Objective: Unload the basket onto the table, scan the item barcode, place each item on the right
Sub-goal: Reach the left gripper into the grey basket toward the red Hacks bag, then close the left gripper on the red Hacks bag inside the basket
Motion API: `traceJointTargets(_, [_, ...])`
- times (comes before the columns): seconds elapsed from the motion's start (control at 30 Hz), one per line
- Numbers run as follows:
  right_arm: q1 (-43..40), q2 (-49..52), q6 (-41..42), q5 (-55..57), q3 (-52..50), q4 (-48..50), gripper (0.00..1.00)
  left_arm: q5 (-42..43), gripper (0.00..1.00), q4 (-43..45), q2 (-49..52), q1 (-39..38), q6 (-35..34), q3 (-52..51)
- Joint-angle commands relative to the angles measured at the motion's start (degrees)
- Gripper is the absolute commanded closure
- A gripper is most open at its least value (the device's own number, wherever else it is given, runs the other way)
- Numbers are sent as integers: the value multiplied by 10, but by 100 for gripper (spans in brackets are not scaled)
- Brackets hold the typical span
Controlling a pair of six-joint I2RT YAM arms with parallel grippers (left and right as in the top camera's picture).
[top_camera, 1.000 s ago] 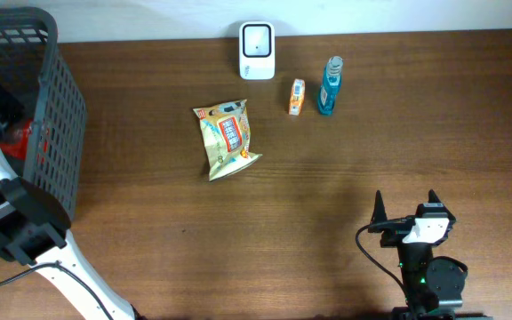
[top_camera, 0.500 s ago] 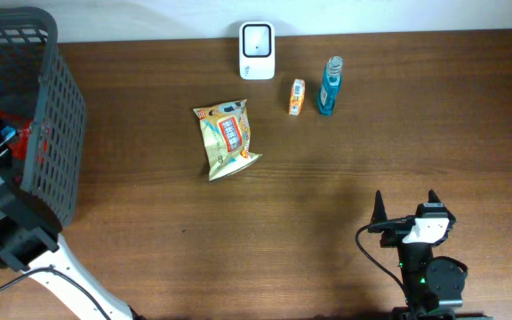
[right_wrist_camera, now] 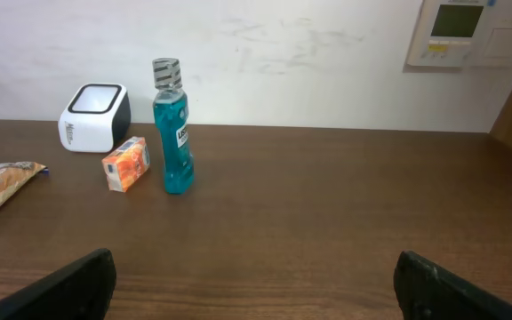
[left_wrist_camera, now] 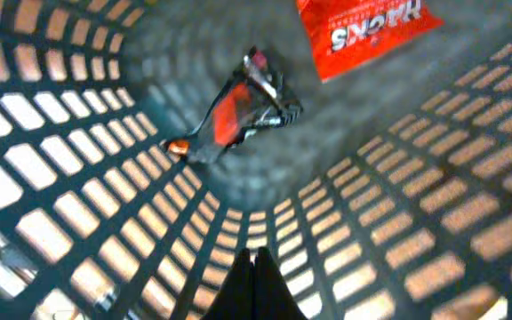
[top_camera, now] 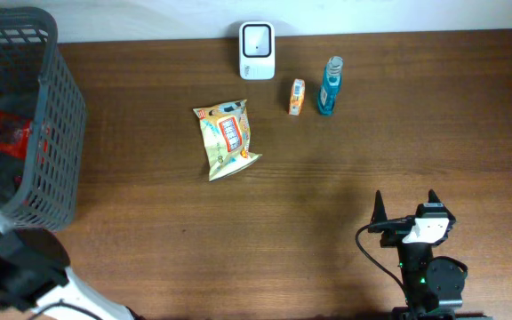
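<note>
Inside the dark mesh basket [left_wrist_camera: 78, 178], the left tool [left_wrist_camera: 256, 267] is clenched empty, a crumpled red-and-black wrapper [left_wrist_camera: 234, 116] ahead of it and a glossy red packet [left_wrist_camera: 367, 27] beyond. The right tool [right_wrist_camera: 256, 280] gapes over the wood-grain surface [right_wrist_camera: 327, 222], the boxy white scanner [right_wrist_camera: 96, 116] far ahead-left.

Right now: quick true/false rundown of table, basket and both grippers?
1. The blue liquid bottle stands upright beside the small orange box. True.
2. The yellow snack bag lies inside the grey mesh basket. False: it lies on the brown wooden table.
3. The right gripper is open and empty. True.
4. The left gripper grips the red plastic packet. False: it is shut on nothing inside the basket.
5. The white box-shaped scanner stands right of the bottle. False: left.
</note>
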Motion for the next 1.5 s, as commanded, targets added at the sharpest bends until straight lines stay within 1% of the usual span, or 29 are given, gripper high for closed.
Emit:
traceJointTargets(0.0, [-3,-2,0,7,-4,-2,2,-33,100,0,-17,2,-2,-83])
traceJointTargets(0.13, [-3,-2,0,7,-4,-2,2,-107,100,0,-17,2,-63,-147])
traceJointTargets(0.27, [-3,-2,0,7,-4,-2,2,-121,100,0,-19,4,-78,-161])
traceJointTargets(0.4, [-3,-2,0,7,-4,-2,2,-109,100,0,-43,7,-85,-162])
traceJointTargets(0.5, [-3,-2,0,7,-4,-2,1,-82,100,0,-74,6,-74,-165])
traceJointTargets(0.7, [-3,-2,0,7,-4,-2,2,-75,100,0,-154,7,-75,-222])
traceJointTargets(0.9, [-3,-2,0,7,-4,-2,1,-73,100,0,-165,6,-75,-257])
traceJointTargets(1.17, [-3,-2,0,7,-4,-2,2,-33,100,0,-183,6,-75,-298])
traceJointTargets(1.37, [-3,-2,0,7,-4,-2,2,2,100,0,-243,6,-75,-313])
traceJointTargets(1.47, [-3,-2,0,7,-4,-2,1,5,100,0,-281,6,-75,-313])
